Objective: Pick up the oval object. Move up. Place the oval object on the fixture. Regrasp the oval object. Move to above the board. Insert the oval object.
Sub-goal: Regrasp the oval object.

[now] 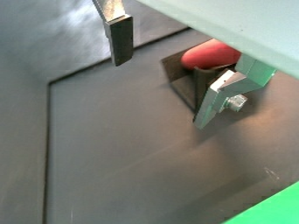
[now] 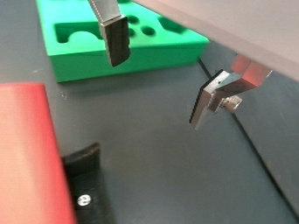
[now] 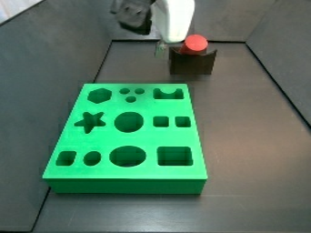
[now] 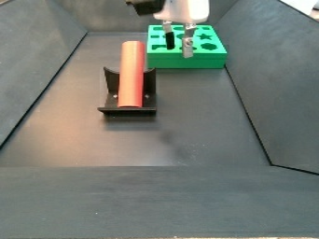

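While the oval object (image 4: 132, 65) lies along the fixture (image 4: 129, 101) notch, it looks stiff, smooth, likely slippery; grip its curved sides midway. The hand (image 4: 181, 39), plates apart and empty, hangs between fixture and board (image 4: 187, 49)

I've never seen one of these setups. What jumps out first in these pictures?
The bright green board, full of shaped cutouts, lies flat on the dark floor. Beyond it the red oval object lies along the notch of the small dark fixture. The gripper hangs open and empty in the air, between the fixture and the board in a side view.
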Tool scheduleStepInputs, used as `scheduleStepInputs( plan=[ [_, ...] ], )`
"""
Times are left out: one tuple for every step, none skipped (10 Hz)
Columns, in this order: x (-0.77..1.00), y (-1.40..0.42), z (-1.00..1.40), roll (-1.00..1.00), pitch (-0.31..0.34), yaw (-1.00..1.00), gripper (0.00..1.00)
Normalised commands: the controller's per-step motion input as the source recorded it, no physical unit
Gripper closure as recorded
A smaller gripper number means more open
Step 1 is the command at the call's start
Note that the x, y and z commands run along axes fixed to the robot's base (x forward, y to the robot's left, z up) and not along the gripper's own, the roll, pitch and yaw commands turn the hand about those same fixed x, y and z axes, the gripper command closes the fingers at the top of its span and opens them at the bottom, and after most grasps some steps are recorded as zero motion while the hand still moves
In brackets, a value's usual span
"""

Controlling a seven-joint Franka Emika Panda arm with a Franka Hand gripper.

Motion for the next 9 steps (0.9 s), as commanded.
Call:
scheduleStepInputs(
  plan=[
    [-0.03, -0.01, -0.01, 0.62, -0.302, -1.0, 0.0],
    [-0.04, -0.01, -0.01, 0.6, -0.243, -1.0, 0.0],
    [-0.04, -0.01, -0.02, 0.6, -0.202, -1.0, 0.0],
    [-0.03, 0.0, -0.02, 0.43, -0.052, -0.71, 0.0],
    [-0.02, 0.0, -0.02, 0.27, 0.069, -0.46, 0.0],
    [-0.02, 0.0, -0.01, 0.19, 0.127, -0.32, 0.0],
    [0.0, 0.0, 0.0, 0.14, 0.161, -0.22, 0.0],
    [1.0, 0.0, 0.0, 0.14, 0.207, -0.16, 0.0],
    [1.0, 0.0, 0.0, 0.13, 0.212, -0.1, 0.0]
  ],
)
